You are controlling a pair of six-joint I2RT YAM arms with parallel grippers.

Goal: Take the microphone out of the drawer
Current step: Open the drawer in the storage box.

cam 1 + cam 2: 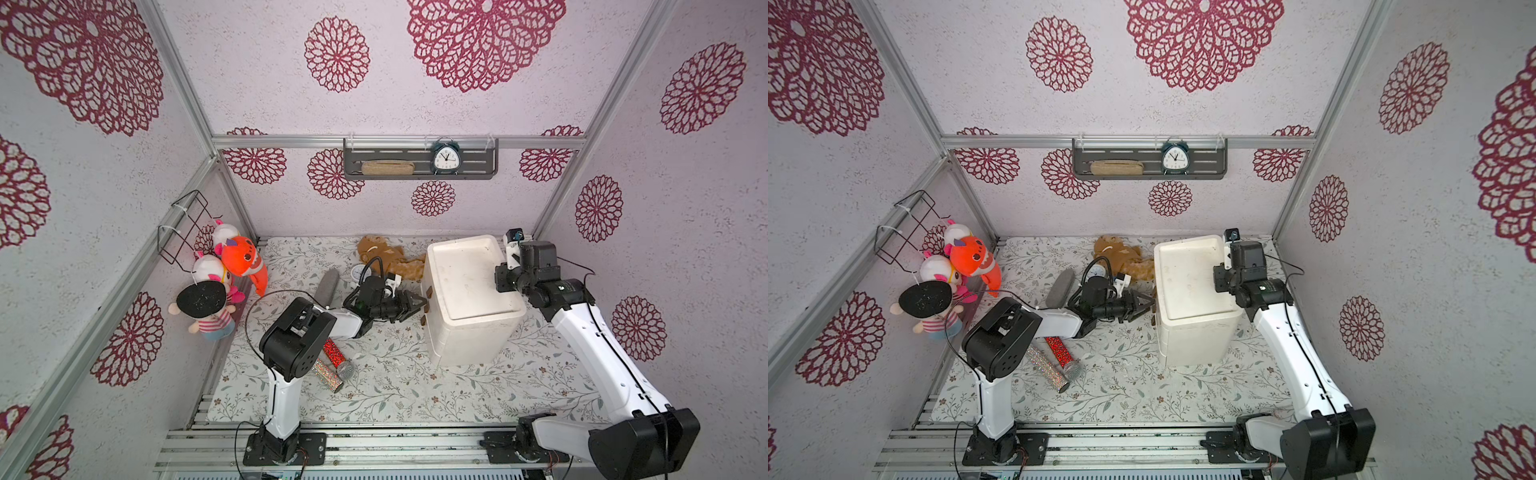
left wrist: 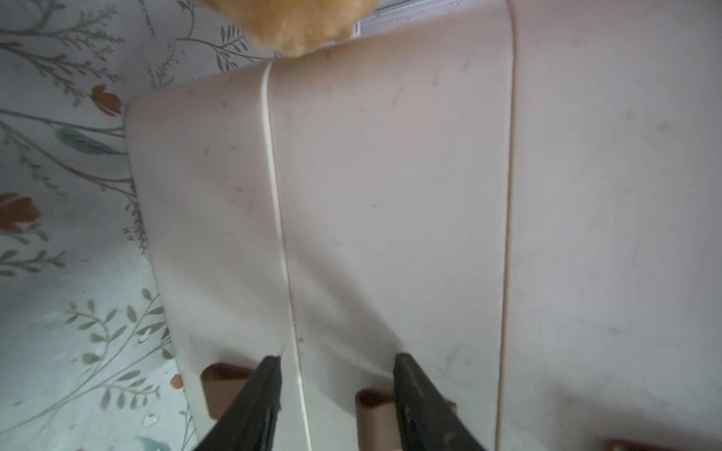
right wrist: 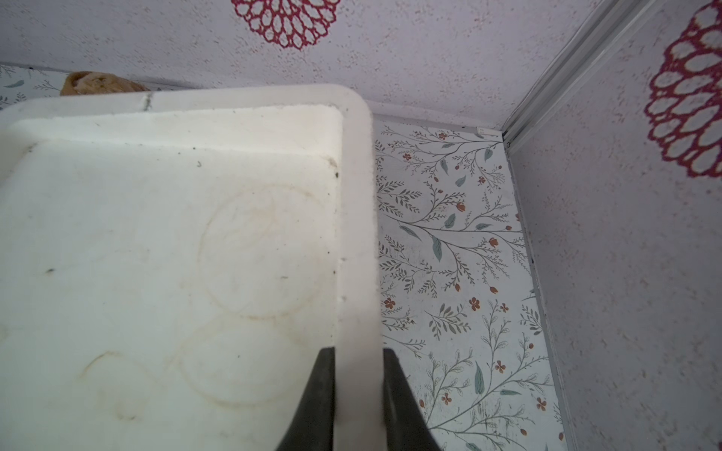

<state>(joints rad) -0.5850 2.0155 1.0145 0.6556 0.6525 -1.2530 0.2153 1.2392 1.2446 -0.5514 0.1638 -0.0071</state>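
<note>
I count one white drawer unit (image 1: 473,291) right of centre. The left wrist view shows two brown handles (image 2: 222,380), possibly a third at its lower right edge. Two glittery sticks (image 1: 332,351) lie lower centre. I see five plush toys (image 1: 241,257), one clock (image 1: 445,160) and one pouch (image 1: 387,167).
</note>
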